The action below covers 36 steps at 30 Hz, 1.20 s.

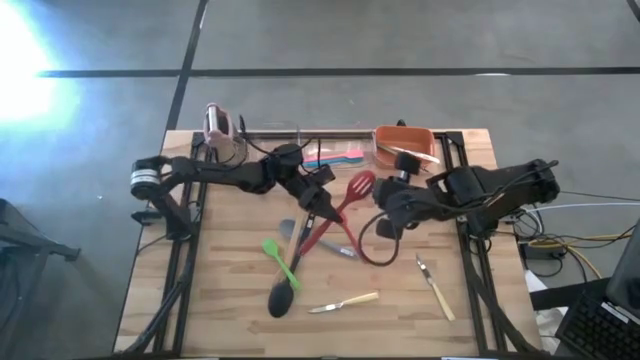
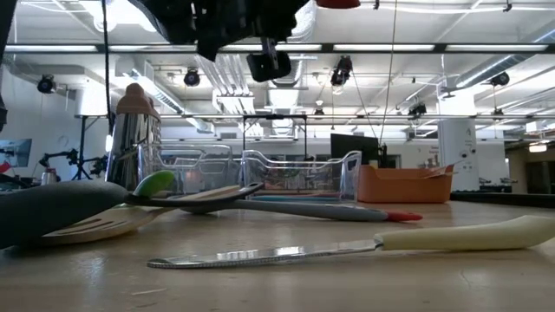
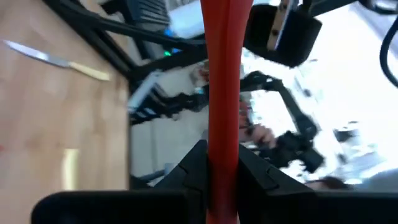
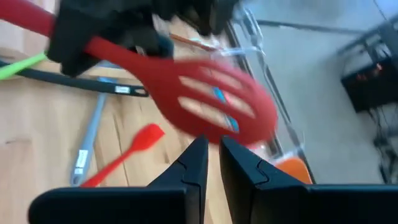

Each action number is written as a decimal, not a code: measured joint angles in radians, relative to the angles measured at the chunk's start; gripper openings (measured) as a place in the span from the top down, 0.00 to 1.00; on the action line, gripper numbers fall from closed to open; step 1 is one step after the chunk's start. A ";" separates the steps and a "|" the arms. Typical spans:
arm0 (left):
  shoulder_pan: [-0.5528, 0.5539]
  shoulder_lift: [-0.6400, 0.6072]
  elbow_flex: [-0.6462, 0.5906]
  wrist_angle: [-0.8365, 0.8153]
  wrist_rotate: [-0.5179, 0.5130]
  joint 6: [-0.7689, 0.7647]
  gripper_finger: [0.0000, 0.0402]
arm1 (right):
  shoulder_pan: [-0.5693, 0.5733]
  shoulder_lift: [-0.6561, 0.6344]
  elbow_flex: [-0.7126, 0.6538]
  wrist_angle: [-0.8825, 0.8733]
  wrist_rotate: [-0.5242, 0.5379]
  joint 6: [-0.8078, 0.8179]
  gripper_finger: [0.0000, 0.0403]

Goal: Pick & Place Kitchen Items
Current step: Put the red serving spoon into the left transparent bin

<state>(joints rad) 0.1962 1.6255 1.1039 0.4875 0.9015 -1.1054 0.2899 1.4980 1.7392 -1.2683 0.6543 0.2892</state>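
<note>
table point(image 1: 230, 300): wooden top fills the middle of the high view; we count several utensils loose at centre and lower centre.
bins: clear bin point(image 1: 330, 152) at upper centre already holds pink and blue utensils; red-orange bin point(image 1: 405, 143) just right of it. Pink-topped grater point(image 1: 218, 122) at upper left of the table.
left gripper point(image 1: 318, 205): centre of the high view, clenched on the handle of the red slotted spatula point(image 1: 350, 195); the left wrist view shows the red handle pinched between both fingers point(image 3: 193, 168).
spatula position: lifted clear of the table, slotted head pointing toward upper right, between the two arms.
right gripper point(image 4: 212, 155): centre right in the high view, just below the spatula head in its wrist view; fingers nearly closed, holding nothing.
step: we judge this as carry, or a handover, of the red spatula, pick done, place not yet done.
next move: we need the head steered toward a bin at the top edge, then a release; the right arm is close, so clearance matters.
remaining: black ladle point(image 1: 285, 290), green spatula point(image 1: 278, 255), pale-handled knives point(image 1: 345, 302) and point(image 1: 435, 287) at lower centre and lower right.
</note>
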 joint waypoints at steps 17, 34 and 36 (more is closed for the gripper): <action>0.141 -0.306 -0.010 -0.780 -0.592 0.561 0.88 | -0.002 -0.225 -0.342 0.002 0.053 0.287 0.92; 0.403 -0.365 -0.010 -0.947 -0.851 0.768 0.88 | -0.003 -0.425 -0.690 0.151 0.052 0.419 0.92; 0.428 -0.364 -0.010 -0.950 -0.867 0.797 0.88 | -0.003 -0.438 -0.709 0.163 0.049 0.427 0.92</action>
<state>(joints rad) 0.6242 1.2618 1.0939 -0.4629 0.0345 -0.3088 0.2871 1.0596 1.0297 -1.1048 0.7030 0.7158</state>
